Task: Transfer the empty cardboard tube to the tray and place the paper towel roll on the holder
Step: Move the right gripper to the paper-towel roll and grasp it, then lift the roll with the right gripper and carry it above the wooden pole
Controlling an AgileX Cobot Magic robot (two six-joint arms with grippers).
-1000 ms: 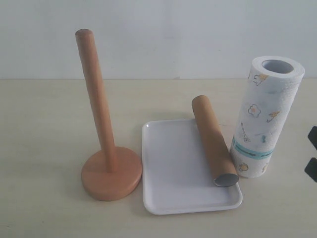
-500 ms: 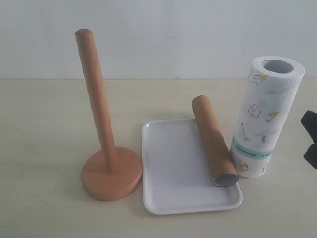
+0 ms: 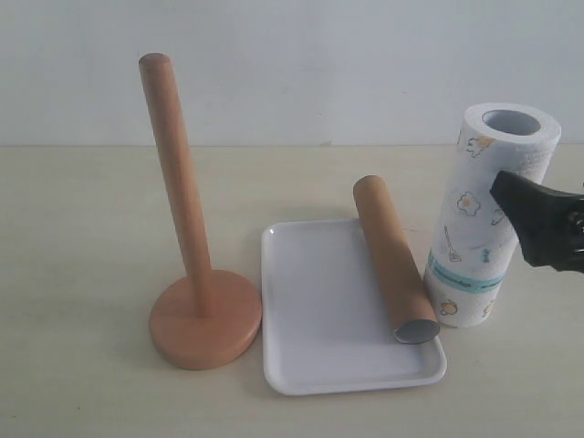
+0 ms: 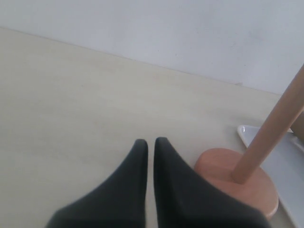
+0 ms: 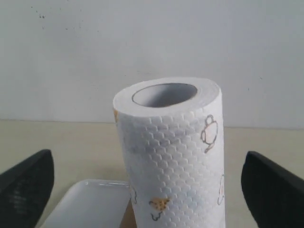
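Worktop (image 3: 91,228): pale, carries every item below.

Tray (image 3: 310,310): white, flat at centre, between holder and roll. Already holds the tube, so the first half of the task looks done.

Holder (image 3: 178,201): upright on its disc base, just beside the tray's left rim. Post bare; the roll is not yet loaded.

Paper towel roll (image 3: 474,228): stands on the worktop just beside the tray's right rim. Long axis vertical, hollow core opening upward. Contact with the tube cannot be told.

Empty cardboard tube (image 3: 392,265): lies along the tray's right side. Long axis runs rear to front, open end facing the exterior view.

Right gripper (image 5: 147,161): jaws wide apart, one on each side of the roll, not touching it.

Left gripper (image 4: 150,142): jaws nearly together, holding nothing, well away from the holder.
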